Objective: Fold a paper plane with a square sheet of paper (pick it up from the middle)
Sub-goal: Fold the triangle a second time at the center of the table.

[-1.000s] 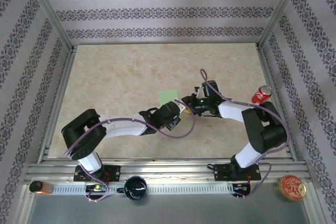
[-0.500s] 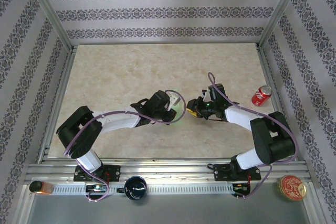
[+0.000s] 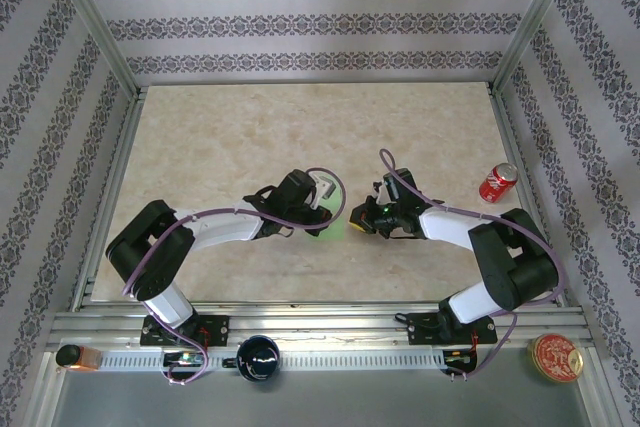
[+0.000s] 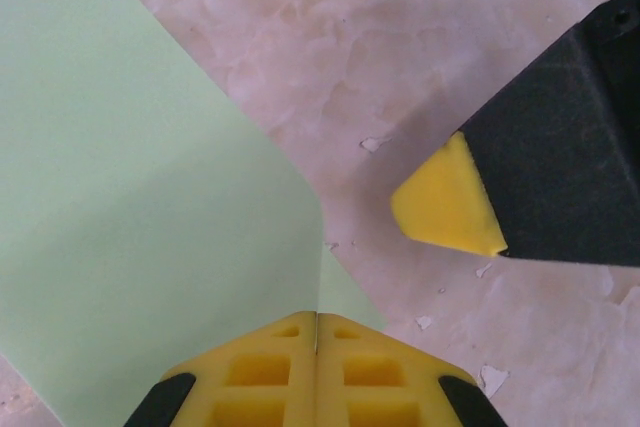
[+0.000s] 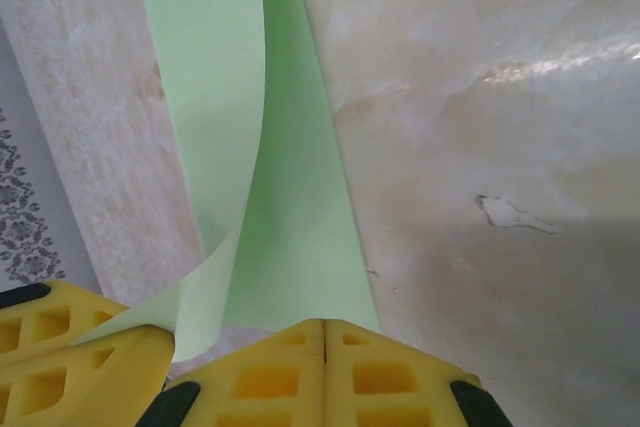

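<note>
Top external view: marble-look desk (image 3: pixel 250 127) w/ patterned walls round it. Both arms reach in low toward desk ctr, wrists nearly meeting: left arm (image 3: pixel 215 229) from the left, right arm (image 3: pixel 455 229) from the right. Btwn the wrists, near desk ctr, is the square sheet of paper (image 3: pixel 333 223), light green & mostly hidden under them. Right wrist cam shows it partly folded over w/ one rounded bend, lower layer flat on desk. A red can (image 3: pixel 498 182) sits well off to the right. A dark mug (image 3: pixel 258 357) & a red tin (image 3: pixel 555 355) sit on the front ledge by the arm bases. The left fingers (image 4: pixel 316 347) are pressed together, pinching the sheet's edge at their seam. The right fingers (image 5: pixel 325 342) are pressed together too, tips at the sheet's near end. Can't tell if they nip it: left wrist cam shows bare desk btwn that yellow tip & the sheet.
</note>
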